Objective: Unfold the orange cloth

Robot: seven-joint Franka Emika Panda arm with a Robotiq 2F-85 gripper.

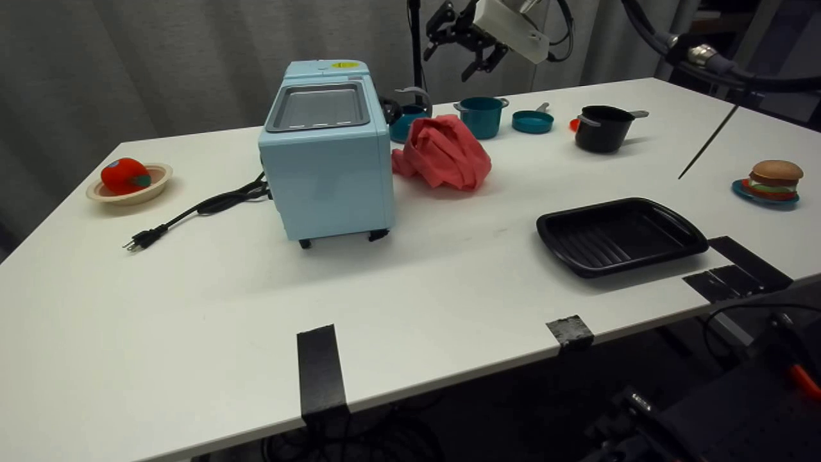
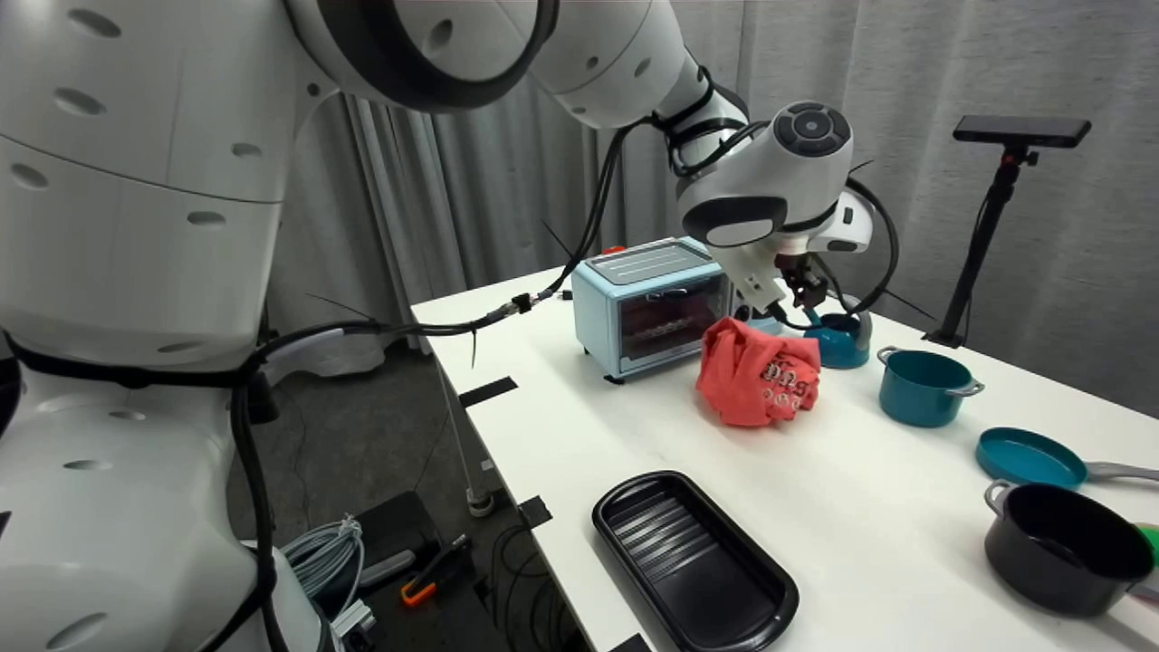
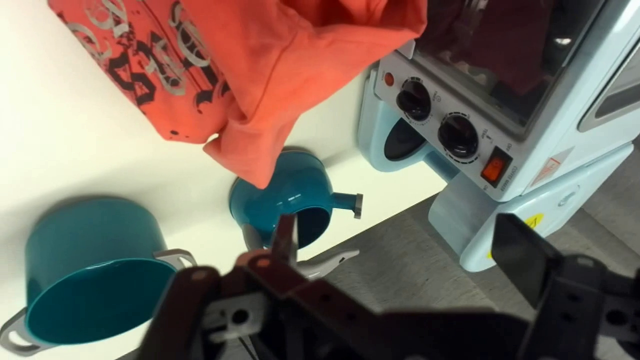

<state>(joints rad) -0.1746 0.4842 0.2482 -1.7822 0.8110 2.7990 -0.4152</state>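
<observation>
The orange cloth, coral-red with printed lettering, lies crumpled in a raised heap on the white table, beside the light blue oven. It shows in both exterior views (image 1: 446,154) (image 2: 751,376). In the wrist view the cloth (image 3: 280,60) fills the upper left, with a folded corner hanging down in front of the teal kettle. My gripper (image 1: 448,64) is in the air above and behind the cloth, apart from it. In the wrist view my gripper (image 3: 396,220) has its fingers wide apart with nothing between them. The cloth's inner folds are hidden.
The light blue oven (image 1: 327,183) stands close beside the cloth. A teal kettle (image 3: 282,175) and a teal pot (image 2: 925,389) stand near it. A teal pan (image 2: 1030,457), a black pot (image 2: 1064,552) and a black tray (image 2: 693,561) are farther off. A camera stand (image 2: 982,235) rises behind.
</observation>
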